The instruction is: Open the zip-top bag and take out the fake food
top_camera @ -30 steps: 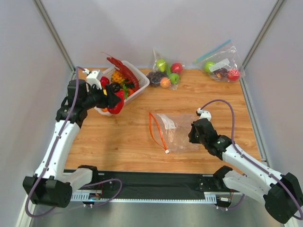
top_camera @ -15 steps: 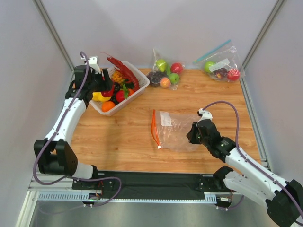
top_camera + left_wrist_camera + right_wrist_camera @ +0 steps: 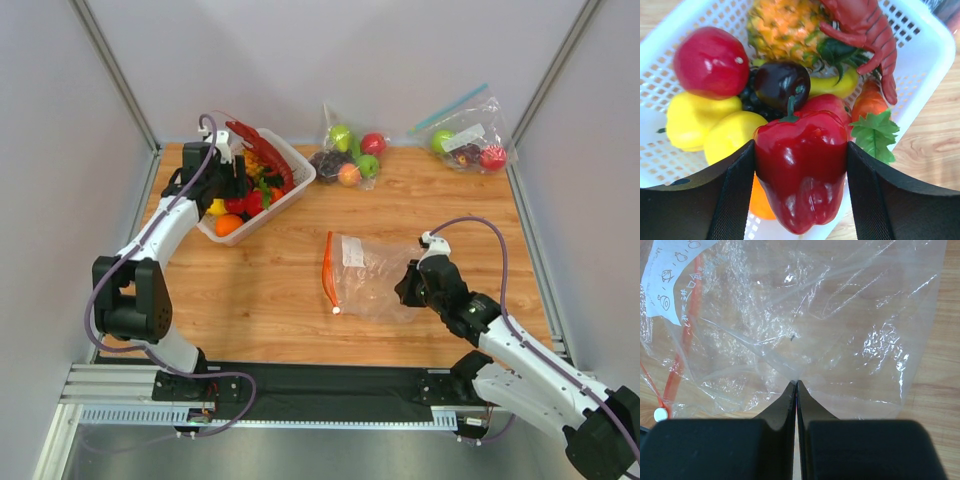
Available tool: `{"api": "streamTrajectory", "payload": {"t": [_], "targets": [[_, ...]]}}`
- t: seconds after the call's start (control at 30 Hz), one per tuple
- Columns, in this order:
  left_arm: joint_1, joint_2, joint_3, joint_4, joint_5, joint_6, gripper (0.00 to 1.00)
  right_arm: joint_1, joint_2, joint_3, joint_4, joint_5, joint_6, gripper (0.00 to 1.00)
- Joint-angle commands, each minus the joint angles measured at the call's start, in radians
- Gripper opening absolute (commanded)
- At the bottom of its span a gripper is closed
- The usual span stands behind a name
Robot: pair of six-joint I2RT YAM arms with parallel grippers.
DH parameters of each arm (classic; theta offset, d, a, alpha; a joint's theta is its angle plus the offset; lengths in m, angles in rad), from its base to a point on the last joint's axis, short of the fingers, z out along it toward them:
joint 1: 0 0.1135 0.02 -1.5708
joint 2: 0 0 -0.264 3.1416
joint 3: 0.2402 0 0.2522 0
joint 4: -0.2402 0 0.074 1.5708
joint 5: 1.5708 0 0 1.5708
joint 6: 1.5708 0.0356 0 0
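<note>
The zip-top bag lies flat and empty-looking at mid table, its orange-red zip strip on the left and a white label near it. My right gripper is shut on the bag's right edge, pinching the clear plastic at the fingertips. My left gripper is shut on the glossy red pepper and holds it over the white basket. The dark-red lobster and the orange carrot lie in the basket.
The basket also holds a pineapple, yellow fruits, a red apple and a dark plum. A bag of green apples and grapes and a blue-zip bag lie at the back.
My left gripper has carried the red pepper from the basket's front edge back to over the basket. The bag has shifted slightly right and lies flatter, the right gripper still pinching it.
</note>
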Motion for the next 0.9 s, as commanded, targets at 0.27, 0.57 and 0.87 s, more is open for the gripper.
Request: {"api": "streamTrajectory", "payload": {"t": [0.27,0.57,0.87], "targets": [[-0.011,0.092,0.042,-0.006,-0.01,0.066,0.65,-0.002,-0.047,0.0,-0.031,-0.001,0.008,0.06],[-0.014,0.058,0.121,-0.158,0.013,0.052,0.99,-0.003,-0.066,0.034,-0.071,0.019,-0.006,0.44],[-0.031,-0.063,0.182,-0.325,-0.014,0.054,0.99,-0.002,-0.093,0.144,-0.156,0.056,-0.079,0.73]]}}
